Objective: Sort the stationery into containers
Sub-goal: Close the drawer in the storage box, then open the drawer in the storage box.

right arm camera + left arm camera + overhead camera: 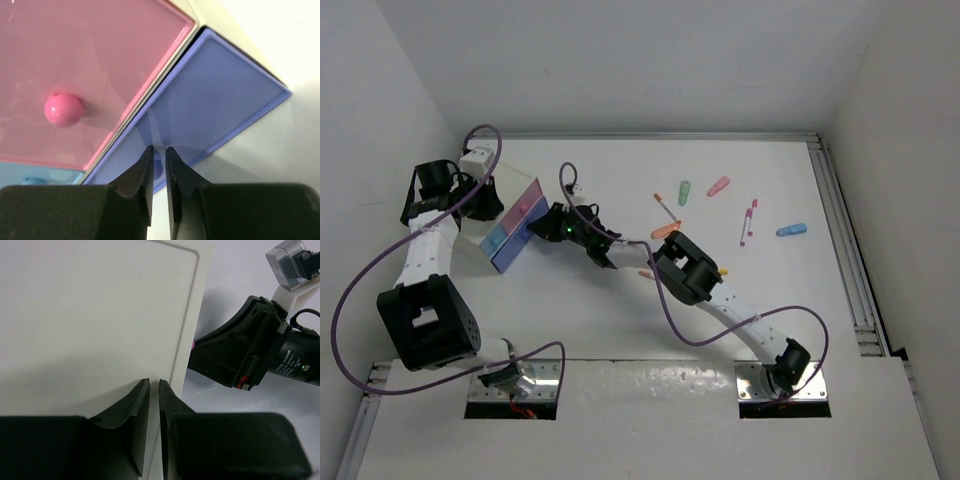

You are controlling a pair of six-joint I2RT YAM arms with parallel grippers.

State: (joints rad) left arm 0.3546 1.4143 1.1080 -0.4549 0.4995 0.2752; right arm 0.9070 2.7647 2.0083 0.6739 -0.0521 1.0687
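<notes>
Where the white cabinet (100, 315) stood at the counter's (570, 310) left, the left hand (154, 382) lay against its edge, fingers closed to a sliver with nothing seen between them. Right of it, the right hand (159, 149) was closed in front of the blue drawer's (210, 100) knob (158, 169), mostly hidden by its fingers, beside the pink drawer (100, 60). Pens (667, 207) and stubby pieces (685, 191) lay scattered farther right, too small to count surely.
</notes>
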